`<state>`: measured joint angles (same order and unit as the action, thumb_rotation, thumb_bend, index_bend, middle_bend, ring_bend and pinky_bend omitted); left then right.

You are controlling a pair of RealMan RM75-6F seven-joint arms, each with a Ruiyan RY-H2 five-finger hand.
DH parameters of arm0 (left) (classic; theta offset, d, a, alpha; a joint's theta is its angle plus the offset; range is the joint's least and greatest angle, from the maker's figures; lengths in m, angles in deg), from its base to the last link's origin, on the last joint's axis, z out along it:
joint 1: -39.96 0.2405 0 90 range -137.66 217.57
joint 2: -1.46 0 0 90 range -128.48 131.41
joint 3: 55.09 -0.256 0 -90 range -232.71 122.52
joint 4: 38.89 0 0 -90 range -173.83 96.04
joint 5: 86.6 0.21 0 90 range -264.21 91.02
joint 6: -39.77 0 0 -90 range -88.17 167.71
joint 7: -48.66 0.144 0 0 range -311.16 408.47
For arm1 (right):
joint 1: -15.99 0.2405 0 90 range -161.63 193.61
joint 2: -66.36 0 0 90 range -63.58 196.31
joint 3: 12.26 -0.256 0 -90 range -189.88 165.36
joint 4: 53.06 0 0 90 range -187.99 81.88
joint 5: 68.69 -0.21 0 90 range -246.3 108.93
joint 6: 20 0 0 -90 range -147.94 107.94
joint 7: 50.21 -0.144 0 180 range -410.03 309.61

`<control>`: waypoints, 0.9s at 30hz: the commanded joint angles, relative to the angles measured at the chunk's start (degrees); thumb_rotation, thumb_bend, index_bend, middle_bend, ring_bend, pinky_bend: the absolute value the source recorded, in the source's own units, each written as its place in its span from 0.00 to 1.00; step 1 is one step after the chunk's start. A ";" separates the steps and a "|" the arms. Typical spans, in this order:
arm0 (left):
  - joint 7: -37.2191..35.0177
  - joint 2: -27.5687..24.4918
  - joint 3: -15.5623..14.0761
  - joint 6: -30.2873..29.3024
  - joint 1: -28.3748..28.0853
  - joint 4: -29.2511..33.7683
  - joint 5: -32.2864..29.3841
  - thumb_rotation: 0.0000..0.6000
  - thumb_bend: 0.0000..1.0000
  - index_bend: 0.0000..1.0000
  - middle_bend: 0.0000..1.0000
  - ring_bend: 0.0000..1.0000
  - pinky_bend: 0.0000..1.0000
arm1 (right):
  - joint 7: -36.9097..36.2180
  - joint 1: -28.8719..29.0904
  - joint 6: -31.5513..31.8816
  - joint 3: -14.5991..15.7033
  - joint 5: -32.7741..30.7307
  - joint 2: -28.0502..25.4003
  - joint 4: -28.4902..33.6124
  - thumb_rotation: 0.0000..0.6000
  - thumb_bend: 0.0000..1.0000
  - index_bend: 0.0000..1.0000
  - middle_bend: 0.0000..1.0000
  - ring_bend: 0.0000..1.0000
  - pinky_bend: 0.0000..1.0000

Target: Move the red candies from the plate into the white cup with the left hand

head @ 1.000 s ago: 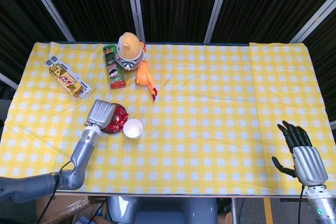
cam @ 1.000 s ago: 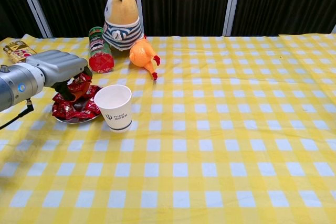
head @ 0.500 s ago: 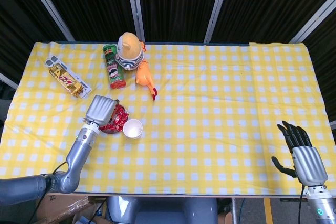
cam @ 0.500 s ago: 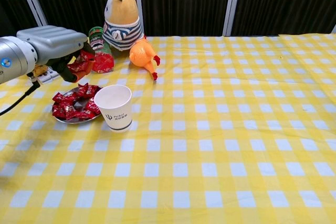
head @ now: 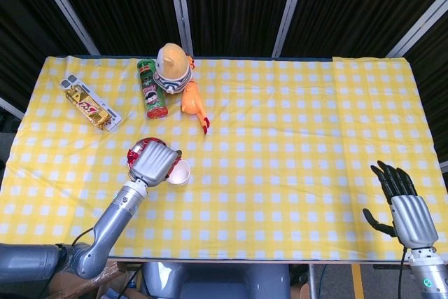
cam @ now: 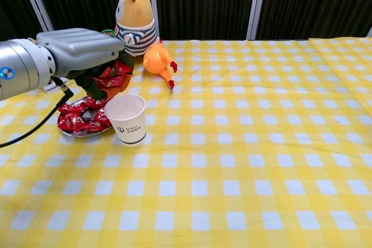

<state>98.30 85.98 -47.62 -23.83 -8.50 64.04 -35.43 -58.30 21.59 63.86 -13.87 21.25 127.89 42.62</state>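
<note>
Having risen off the plate (cam: 68, 132) and swung right, the left hand (cam: 87, 56) now hangs just over the white cup (cam: 128, 119), fingers clenched on red candies (cam: 115, 78), seemingly ready to drop them.

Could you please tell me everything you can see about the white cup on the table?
The white cup is a small, paper-looking cup with a dark printed logo low on its side. It stands upright and open-mouthed on the yellow checked tablecloth, right beside the plate of red candies. The left hand holds candies just above its rim, without visibly touching it. Its inside looks empty.
</note>
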 commanded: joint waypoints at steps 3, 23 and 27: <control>1.42 1.44 -0.65 -0.27 -0.68 -0.44 -1.11 1.00 0.53 0.55 0.65 0.74 0.84 | -0.25 -0.02 0.11 -0.04 0.03 -0.04 -0.02 1.00 0.39 0.00 0.00 0.00 0.00; 1.71 2.58 -0.87 -1.35 -1.72 -1.48 -3.21 1.00 0.48 0.49 0.54 0.74 0.84 | -0.32 -0.05 0.27 0.02 0.34 -0.03 0.01 1.00 0.39 0.00 0.00 0.00 0.00; 1.86 2.73 -0.91 -1.53 -1.96 -1.60 -3.41 1.00 0.48 0.49 0.54 0.74 0.84 | -0.40 -0.04 0.30 0.04 0.44 -0.06 0.02 1.00 0.39 0.00 0.00 0.00 0.00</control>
<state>100.14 88.70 -48.52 -25.34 -10.43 62.47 -38.82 -58.69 21.55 64.16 -13.83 21.69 127.83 42.64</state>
